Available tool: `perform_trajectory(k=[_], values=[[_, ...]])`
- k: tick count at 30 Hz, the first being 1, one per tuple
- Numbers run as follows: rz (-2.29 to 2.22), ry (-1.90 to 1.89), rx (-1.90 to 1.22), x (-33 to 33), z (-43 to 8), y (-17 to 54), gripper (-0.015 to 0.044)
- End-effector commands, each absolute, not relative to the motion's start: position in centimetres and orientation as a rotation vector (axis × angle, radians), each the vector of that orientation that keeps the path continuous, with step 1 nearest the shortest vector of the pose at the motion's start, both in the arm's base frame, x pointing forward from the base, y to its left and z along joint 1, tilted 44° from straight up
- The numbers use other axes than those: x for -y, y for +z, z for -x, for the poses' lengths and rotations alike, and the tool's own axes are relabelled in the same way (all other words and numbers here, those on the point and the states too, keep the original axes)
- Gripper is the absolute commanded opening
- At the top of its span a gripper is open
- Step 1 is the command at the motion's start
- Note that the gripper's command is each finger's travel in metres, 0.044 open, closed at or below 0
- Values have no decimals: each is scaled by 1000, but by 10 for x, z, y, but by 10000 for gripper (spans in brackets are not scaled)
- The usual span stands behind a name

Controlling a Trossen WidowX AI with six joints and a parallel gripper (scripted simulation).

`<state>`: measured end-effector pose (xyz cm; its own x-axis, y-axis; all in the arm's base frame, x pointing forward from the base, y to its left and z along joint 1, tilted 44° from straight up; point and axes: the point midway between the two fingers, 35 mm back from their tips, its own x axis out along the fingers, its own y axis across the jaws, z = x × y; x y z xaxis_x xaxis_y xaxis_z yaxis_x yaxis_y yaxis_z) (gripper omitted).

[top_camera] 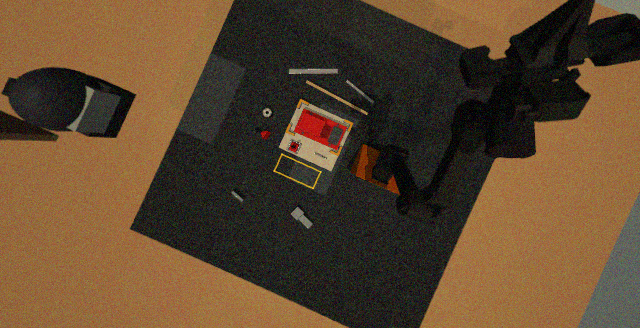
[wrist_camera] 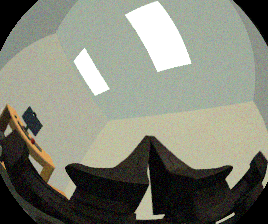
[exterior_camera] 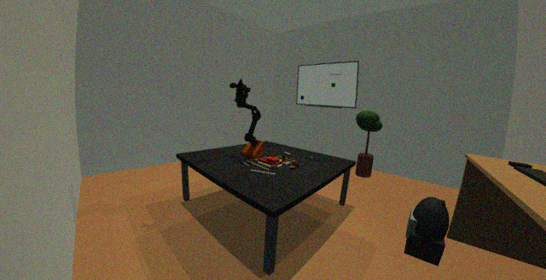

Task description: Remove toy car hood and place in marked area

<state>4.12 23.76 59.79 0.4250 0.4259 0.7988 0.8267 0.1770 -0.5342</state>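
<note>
Closest to our wrist camera are our own two dark pointed gripper fingers, pressed together with nothing between them; our black gripper sits high above the arm's own base, off to the side of the little red toy car, pointing up at the ceiling lights; we judge we have not started yet; the small dark grey hood is on the car, at the end nearest the orange arm base; the yellow-lined marked area lies just beside the car's cream board; we must open before going down, or shut fingers could bump the hood and push the car; loose sticks and bits near the car could get knocked too.
</note>
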Motion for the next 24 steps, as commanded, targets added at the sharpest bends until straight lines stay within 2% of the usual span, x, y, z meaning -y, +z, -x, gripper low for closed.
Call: perform_trajectory(k=[1,6,12,17,24], values=[[1441,-409,1188,-237,-41,599,26],[1276,-442,1202,-199,-29,618,157],[948,-508,1185,-112,-21,646,315],[697,-557,1118,-34,-33,652,440],[386,-609,955,64,-76,636,440]])
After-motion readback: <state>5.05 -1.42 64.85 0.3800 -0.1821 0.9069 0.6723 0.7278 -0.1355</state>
